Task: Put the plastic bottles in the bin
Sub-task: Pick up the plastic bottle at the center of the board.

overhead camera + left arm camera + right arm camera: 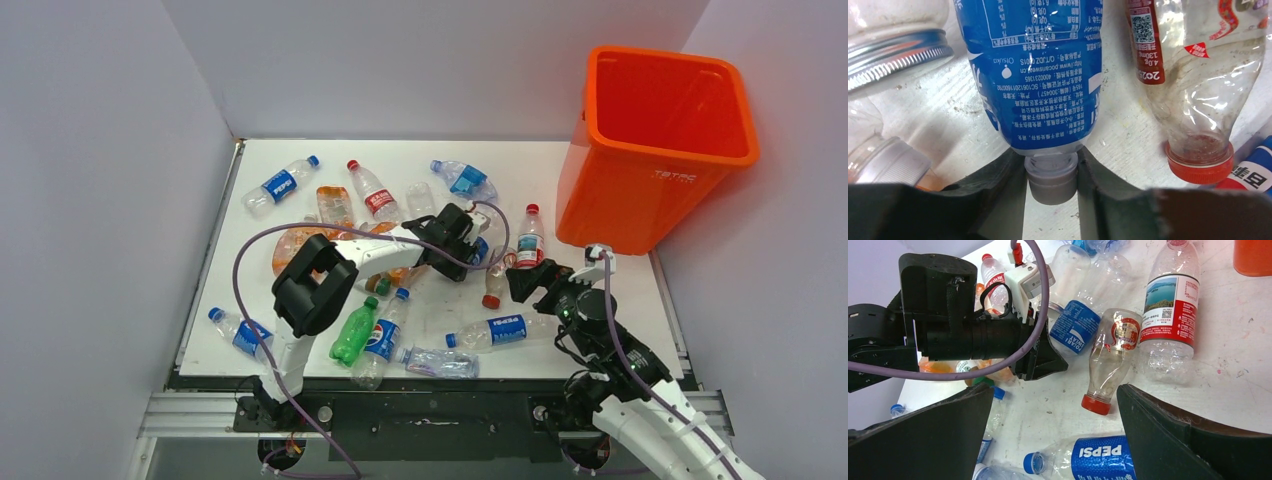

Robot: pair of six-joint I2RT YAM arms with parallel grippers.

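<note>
Fingers of the left pincer (1052, 161) clench the grey cap (1052, 184) of a blue-labelled bottle (1038, 75) lying on the tabletop (938, 125), its long axis running straight away from them; the right pincer (1053, 397) hangs released above other bottles (1108, 367), nearer the bin (660, 190) at far right

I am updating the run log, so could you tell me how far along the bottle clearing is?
Done: nothing visible; the part of the orange bin's inside that shows holds no bottle. In hand: the left gripper has its fingers pinching the grey cap of the Pocari Sweat bottle, which lies on the table; the right gripper hangs open above a red-capped bottle. Left: over a dozen bottles on the table.
</note>
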